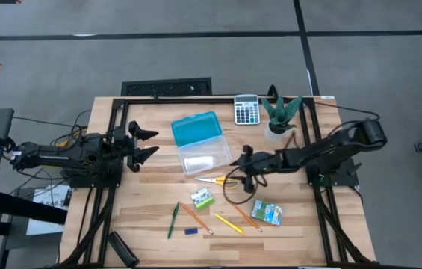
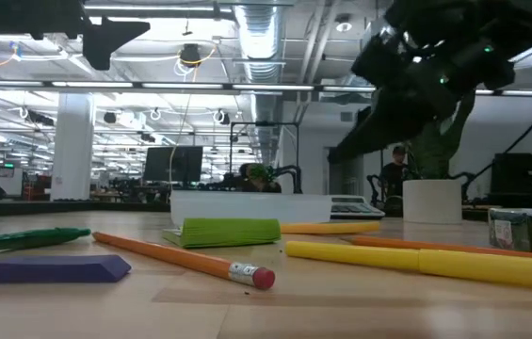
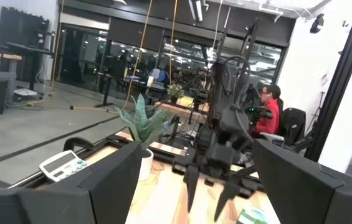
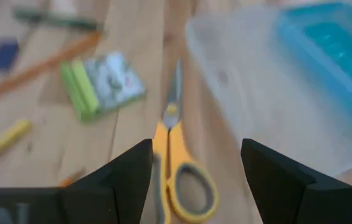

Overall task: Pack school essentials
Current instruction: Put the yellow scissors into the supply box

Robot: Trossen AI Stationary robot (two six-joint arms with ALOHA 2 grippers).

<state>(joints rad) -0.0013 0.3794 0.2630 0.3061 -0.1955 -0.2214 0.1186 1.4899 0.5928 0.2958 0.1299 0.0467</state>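
The school essentials lie on the wooden table's near half. They are yellow-handled scissors (image 1: 216, 179) (image 4: 176, 162), a green-white block (image 1: 202, 198) (image 4: 101, 84), a green-blue packet (image 1: 267, 213), a green pen (image 1: 173, 220), orange and yellow pencils (image 1: 194, 218) (image 1: 228, 223) and a tiny blue piece (image 1: 190, 232). My right gripper (image 1: 237, 170) (image 4: 194, 180) hangs open above the scissors' handle end, slanting down, one finger on either side of the handles and clear of them. My left gripper (image 1: 149, 143) waits open at the table's left edge, well above the table.
An open clear box (image 1: 205, 157) with a blue lid (image 1: 196, 129) lies just beyond the scissors. A grey calculator (image 1: 247, 109) and a potted plant (image 1: 280, 112) stand at the far right. A black object (image 1: 121, 250) lies at the near left corner.
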